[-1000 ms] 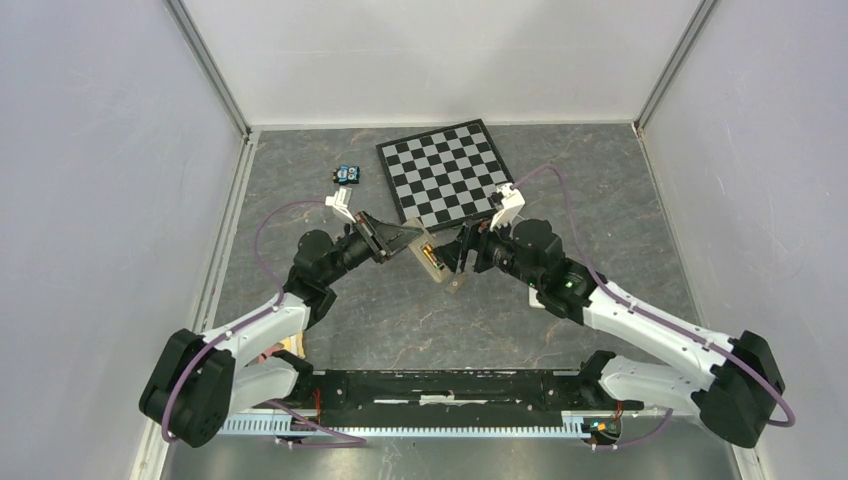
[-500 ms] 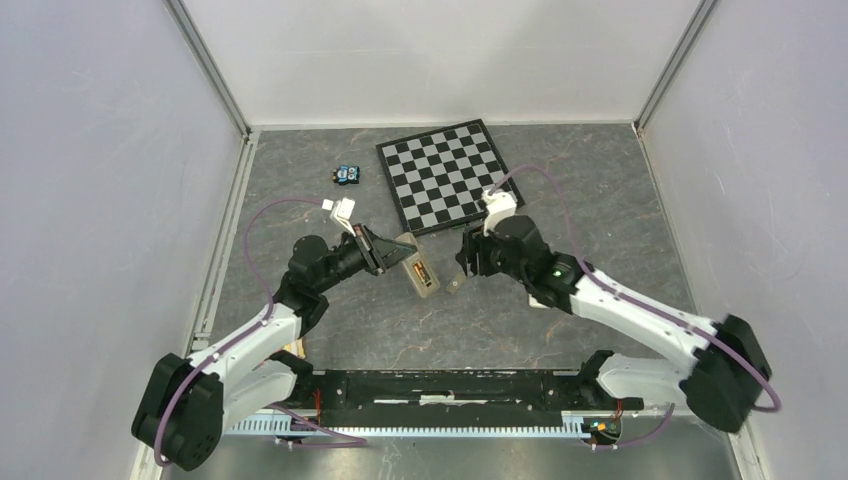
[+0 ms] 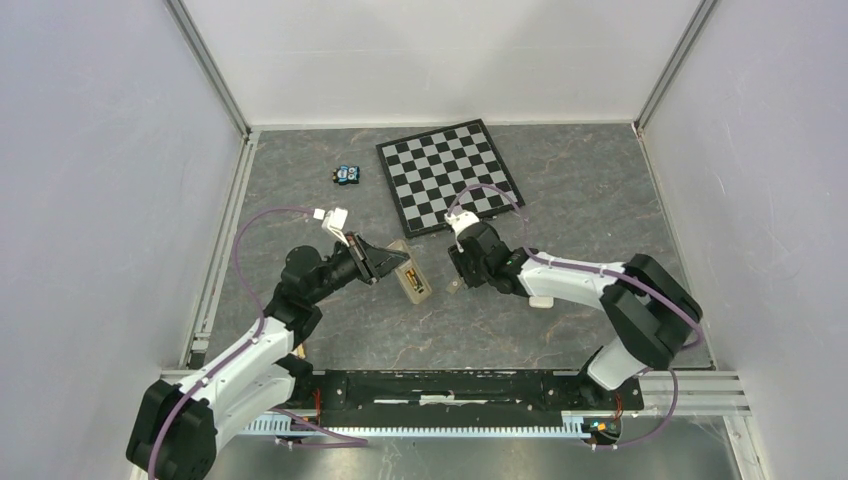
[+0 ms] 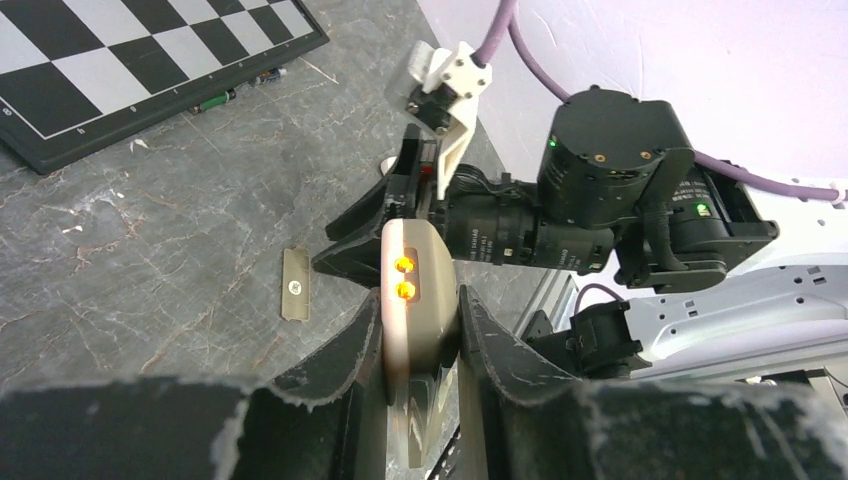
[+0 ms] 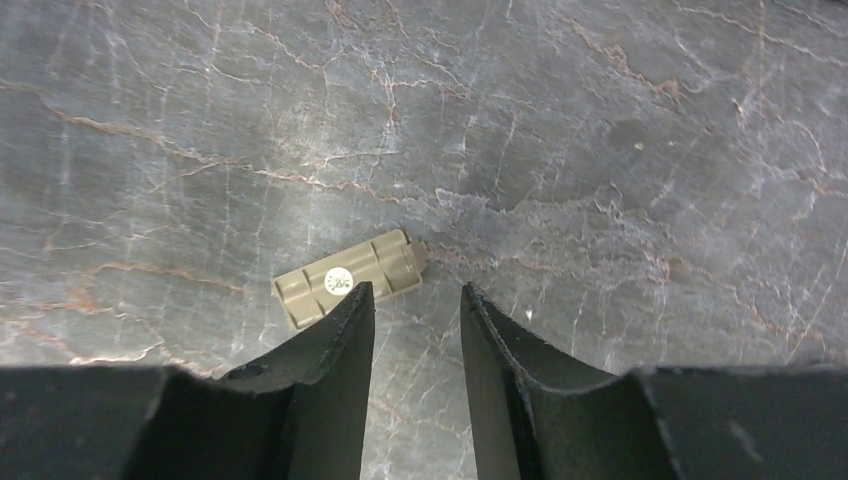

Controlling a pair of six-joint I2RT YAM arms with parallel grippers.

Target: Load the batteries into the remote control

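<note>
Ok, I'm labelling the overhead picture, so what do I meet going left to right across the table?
Small blue object → remote control, held in the left gripper → right gripper. The checkerboard and the tan cover plate overlap these, so they are left out.

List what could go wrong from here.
The flat battery cover lies off-centre, at one fingertip of the open right pincer; closing could shove it aside rather than grip it. The left pincer clamps the remote control near one end only, so pressing on it may tilt it.
</note>
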